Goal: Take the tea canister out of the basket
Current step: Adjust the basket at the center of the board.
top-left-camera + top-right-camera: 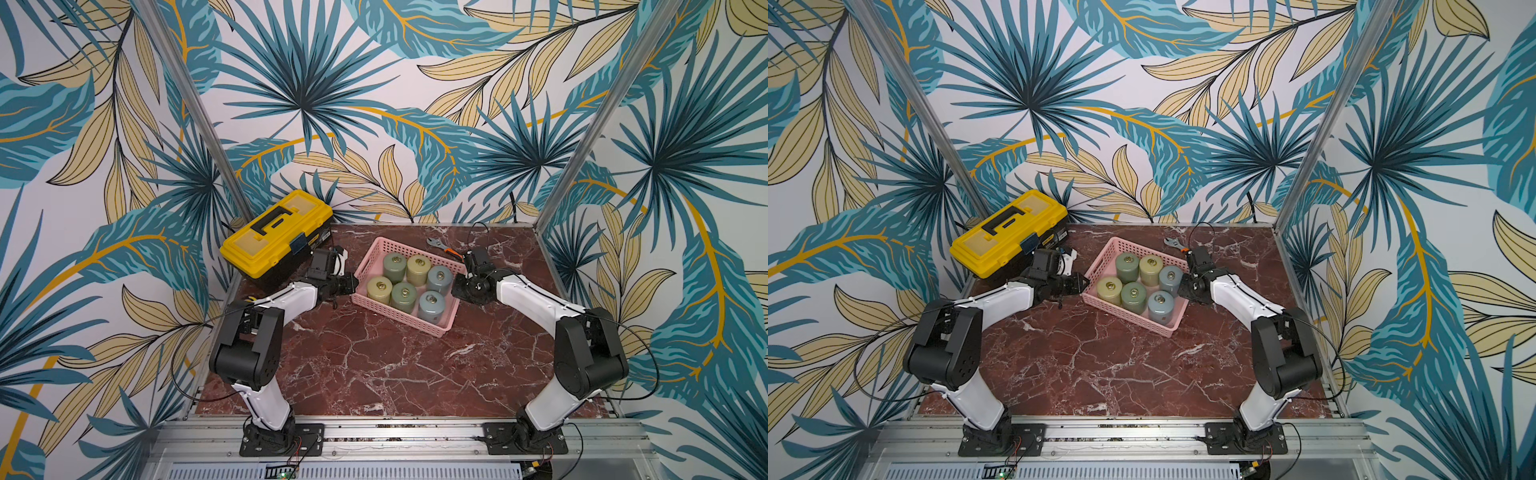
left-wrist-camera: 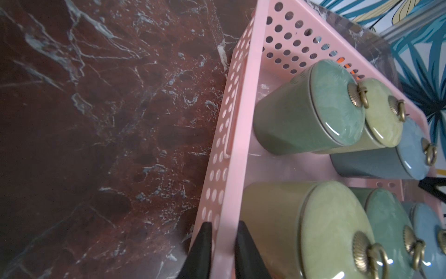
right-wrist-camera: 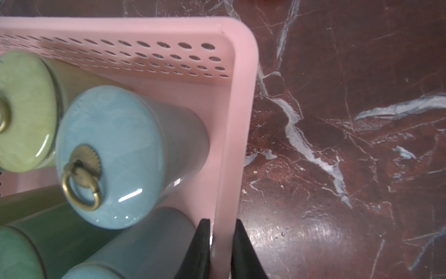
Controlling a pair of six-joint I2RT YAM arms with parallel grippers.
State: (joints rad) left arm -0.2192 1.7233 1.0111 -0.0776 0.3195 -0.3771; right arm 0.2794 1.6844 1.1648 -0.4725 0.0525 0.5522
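Note:
The pink basket [image 1: 395, 313] [image 1: 1125, 313] sits on the marble table, towards the back. Several tea canisters stand upright in it in two rows, green [image 1: 394, 266], yellow [image 1: 417, 268] and blue [image 1: 431, 305], each lid with a brass ring. My left gripper [image 1: 353, 284] [image 2: 223, 232] is shut on the basket's left short wall [image 2: 243, 120], one finger outside and one inside beside a yellow canister [image 2: 333, 232]. My right gripper [image 1: 457, 286] [image 3: 222, 222] is shut on the opposite short wall [image 3: 241, 96], next to a blue canister [image 3: 108, 157].
A closed yellow-and-black toolbox [image 1: 276, 232] stands at the back left, close behind my left wrist. A wrench [image 1: 442, 245] with an orange part lies behind the basket's far right corner. Patterned walls and metal posts bound the table.

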